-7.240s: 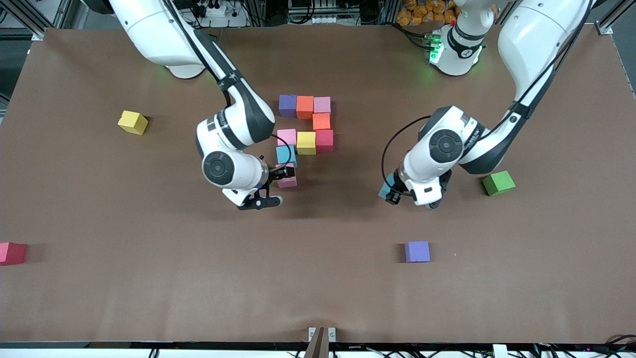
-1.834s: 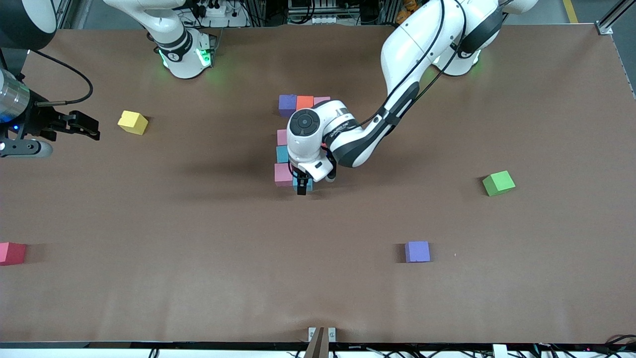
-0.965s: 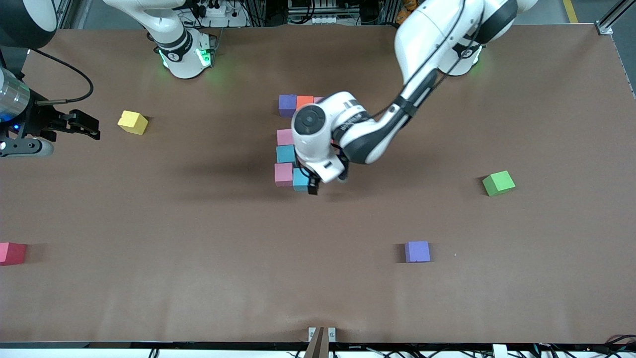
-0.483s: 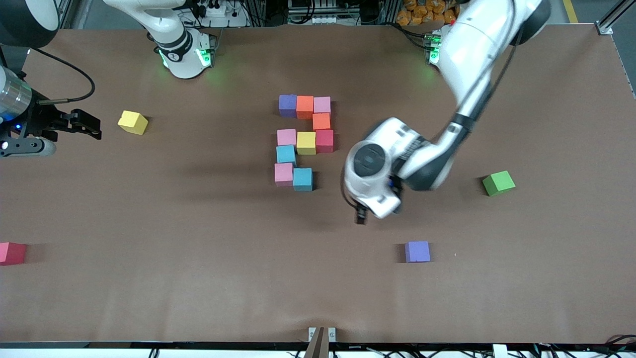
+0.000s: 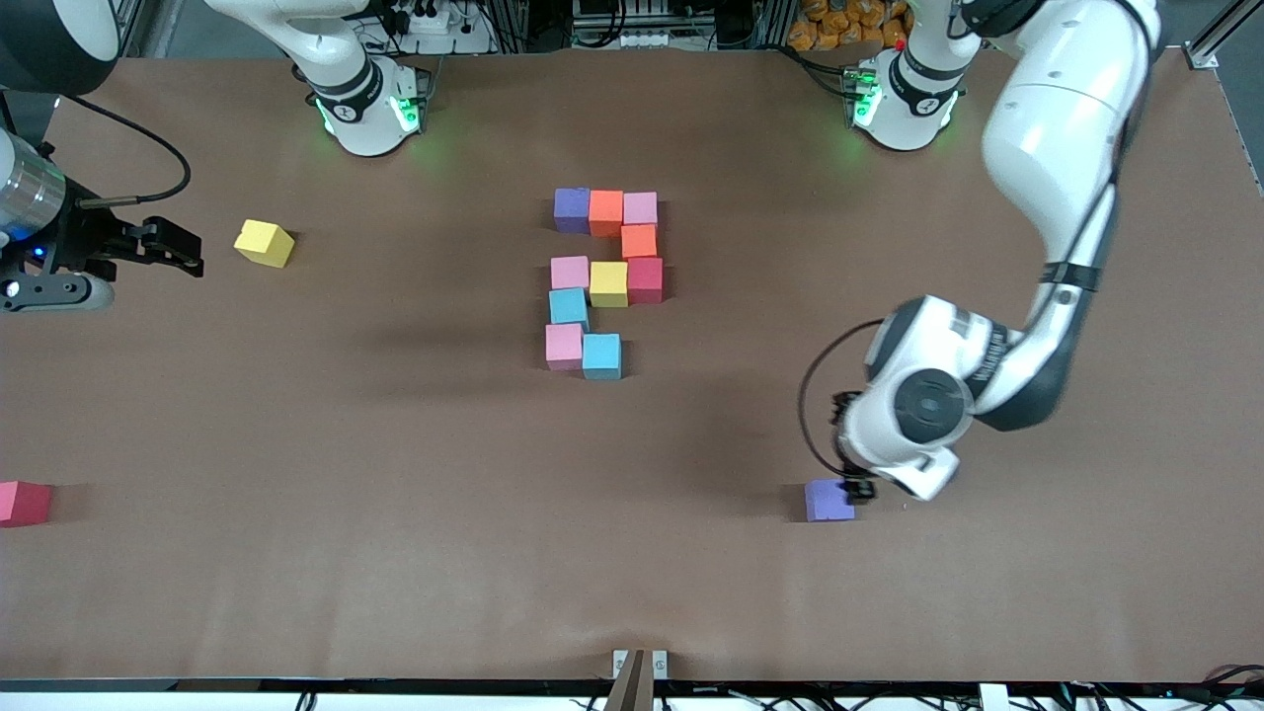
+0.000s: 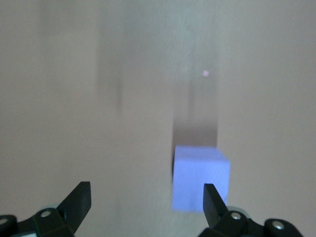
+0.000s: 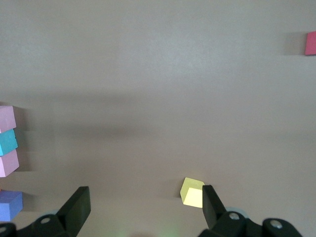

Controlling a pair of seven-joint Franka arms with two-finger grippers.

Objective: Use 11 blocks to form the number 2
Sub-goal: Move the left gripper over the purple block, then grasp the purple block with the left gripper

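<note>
Found the right gripper (image 5: 193, 253) waiting with jaws spread and nothing between them, over the surface at the right arm's end, with a stray yellow block (image 5: 264, 243) just beside it and a stray red block (image 5: 24, 502) well apart from it, nearer the front camera. No hazard noted there unless that arm moves. Counted ten blocks in the figure (image 5: 604, 281) at mid-surface, well apart from both grippers, its base row ending at a light blue block (image 5: 601, 355) with one space to fill toward the left arm's end. Found the left gripper (image 5: 859, 486) low over the surface, jaws spread and empty, right beside the last purple block (image 5: 828, 500) but not centred on it. In the left wrist view, found the block sitting close against one finger instead of midway between the two. Judged the main risk from that offset: descending as aligned could land a finger on the block's top, or nudge it aside and twist it, giving a corner grip and a skewed placement. Judged a second risk at delivery: setting the block too tight against the light blue block could shove the base row and spoil the digit. Noted a green cube (image 5: 990, 362) near the left arm, not wanted, open to mistaken pickup.
</note>
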